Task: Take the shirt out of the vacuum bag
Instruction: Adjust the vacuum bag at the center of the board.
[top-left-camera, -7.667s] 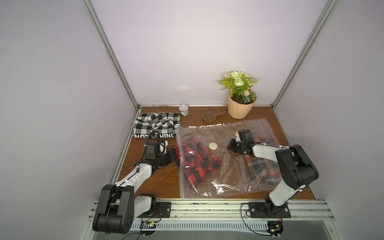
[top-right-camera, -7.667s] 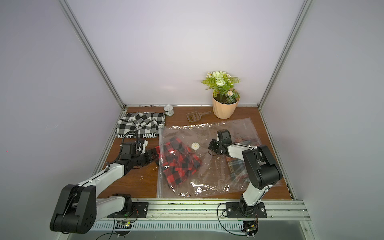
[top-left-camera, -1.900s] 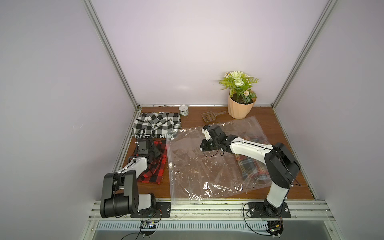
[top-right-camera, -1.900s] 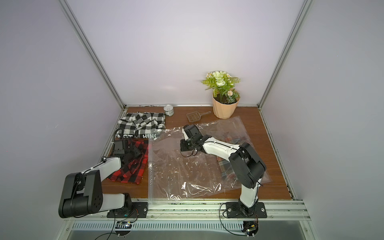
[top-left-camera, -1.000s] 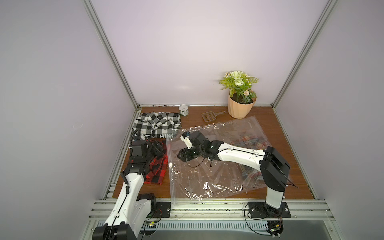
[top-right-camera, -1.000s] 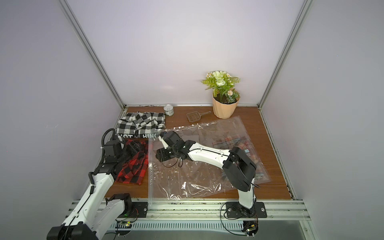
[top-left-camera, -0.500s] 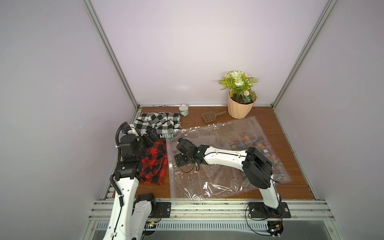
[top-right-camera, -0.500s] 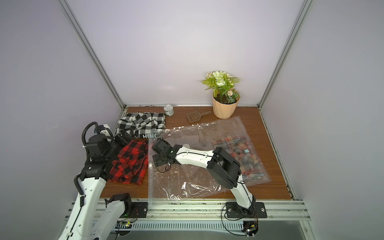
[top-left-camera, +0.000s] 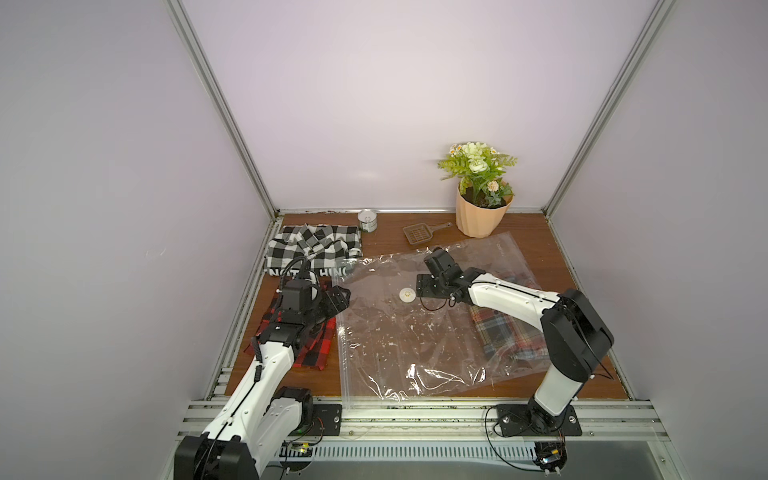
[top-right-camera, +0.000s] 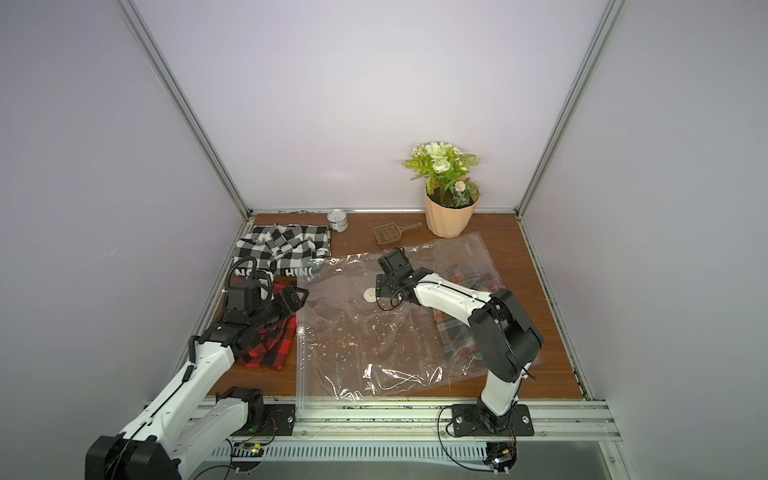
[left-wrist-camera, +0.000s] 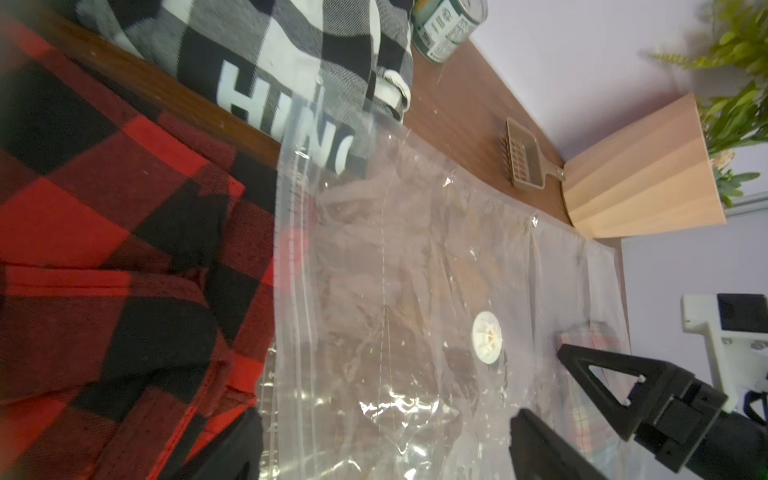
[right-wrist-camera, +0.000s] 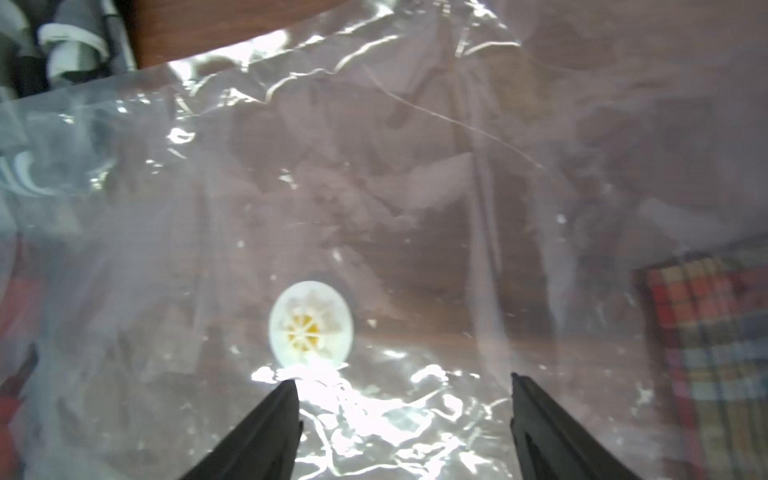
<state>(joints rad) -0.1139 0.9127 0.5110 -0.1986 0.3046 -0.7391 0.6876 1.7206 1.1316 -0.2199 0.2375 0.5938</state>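
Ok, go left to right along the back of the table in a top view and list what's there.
Along the back: black-and-white checked shirt → tin can → brown slotted scoop → potted plant.

Bare table (top-left-camera: 380, 245) between tin (top-left-camera: 368, 219) and vacuum bag (top-left-camera: 415, 345)

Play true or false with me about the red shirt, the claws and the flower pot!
1. The red and black shirt lies outside the vacuum bag. True.
2. The right claw is shut on the white valve. False: it is open and holds nothing; the valve lies just in front of it.
3. The flower pot has tipped over. False: it stands upright at the back.
4. The left claw is open. True.
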